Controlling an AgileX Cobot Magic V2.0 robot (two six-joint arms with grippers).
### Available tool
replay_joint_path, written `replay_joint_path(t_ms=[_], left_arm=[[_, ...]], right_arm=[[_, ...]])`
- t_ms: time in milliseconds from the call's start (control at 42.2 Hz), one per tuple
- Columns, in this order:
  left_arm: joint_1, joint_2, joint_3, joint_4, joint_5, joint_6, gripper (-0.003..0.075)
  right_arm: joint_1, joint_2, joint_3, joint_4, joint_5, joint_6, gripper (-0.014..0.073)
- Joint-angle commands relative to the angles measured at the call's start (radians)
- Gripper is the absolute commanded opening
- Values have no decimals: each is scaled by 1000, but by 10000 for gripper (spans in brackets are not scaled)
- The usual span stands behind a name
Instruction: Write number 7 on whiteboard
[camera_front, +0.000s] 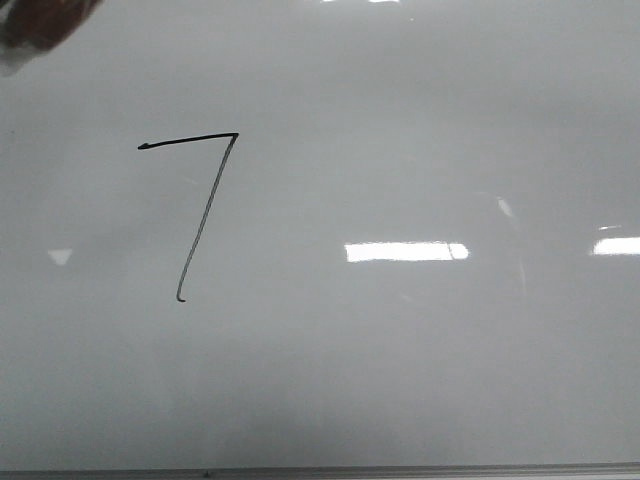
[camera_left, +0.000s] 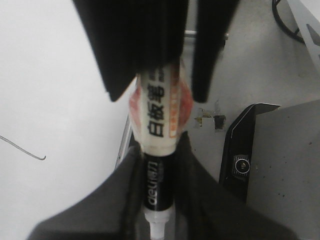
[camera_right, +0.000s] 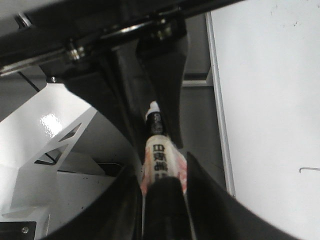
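Black number 7 (camera_front: 205, 205) on whiteboard (camera_front: 400, 380), both hands off-board clamping one marker

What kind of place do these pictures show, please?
Probably a robot lab or workshop bench, not a classroom. A whiteboard with a hand-drawn number 7 lies flat under ceiling-light glare, and both grippers hold one whiteboard marker beside it, near metal brackets.
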Motion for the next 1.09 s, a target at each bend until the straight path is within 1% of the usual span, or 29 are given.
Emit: replay_joint_path(t_ms=[0, 71, 142, 190, 261, 332, 403, 474, 522, 569, 616, 688, 735, 759, 854, 901, 925, 948, 996, 1020, 1067], left_arm=[[-7, -5, -31, -5, -47, -17, -20], [-7, -5, -31, 48, -44, -83, -20], [-7, -5, -22, 160, -43, -216, -20], [-7, -5, -7, 282, -43, -344, -20], [-7, -5, 22, 485, -35, -611, -20], [-7, -5, 45, 647, -11, -809, -20], [-7, -5, 76, 845, 32, -1001, -20], [8, -5, 106, 1010, 47, -1142, -20], [40, -5, 115, 1049, 28, -1194, -20], [81, -5, 121, 1063, -20, -1220, -20], [146, -5, 130, 1062, -89, -1221, -20], [268, -5, 146, 1057, -203, -1221, -20], [389, -5, 153, 1027, -286, -1222, -20], [422, -3, 158, 1016, -320, -1222, -20], [642, 7, 178, 883, -472, -1183, -20], [719, 15, 196, 794, -557, -1110, -20], [760, 18, 205, 720, -594, -1072, -20], [785, 24, 219, 643, -639, -1017, -20], [825, 37, 241, 539, -700, -935, -20], [835, 48, 256, 498, -733, -887, -20], [849, 69, 276, 443, -771, -840, -20]], right_arm=[[-14, -57, -29, 35, -52, -10, 494], [-60, -103, -29, 30, -53, 39, 496], [-141, -170, -6, 25, -43, 87, 496], [-199, -227, 34, 25, -46, 113, 496], [-286, -324, 139, 25, -88, 159, 481], [-364, -422, 238, 24, -153, 202, 440], [-448, -538, 381, 24, -232, 240, 397], [-531, -682, 514, 24, -298, 276, 370], [-564, -749, 574, 24, -319, 283, 363], [-589, -803, 624, 25, -328, 283, 362], [-615, -864, 664, 25, -329, 287, 362], [-635, -924, 702, 25, -319, 291, 362], [-639, -955, 717, 25, -307, 294, 362], [-639, -965, 721, 25, -300, 294, 362], [-639, -983, 723, 25, -266, 294, 362], [-639, -983, 723, 29, -254, 294, 362], [-639, -983, 723, 31, -247, 294, 362], [-639, -983, 723, 33, -243, 294, 362], [-639, -983, 723, 38, -237, 294, 362], [-639, -983, 723, 42, -235, 294, 362], [-639, -983, 723, 48, -231, 294, 362]])
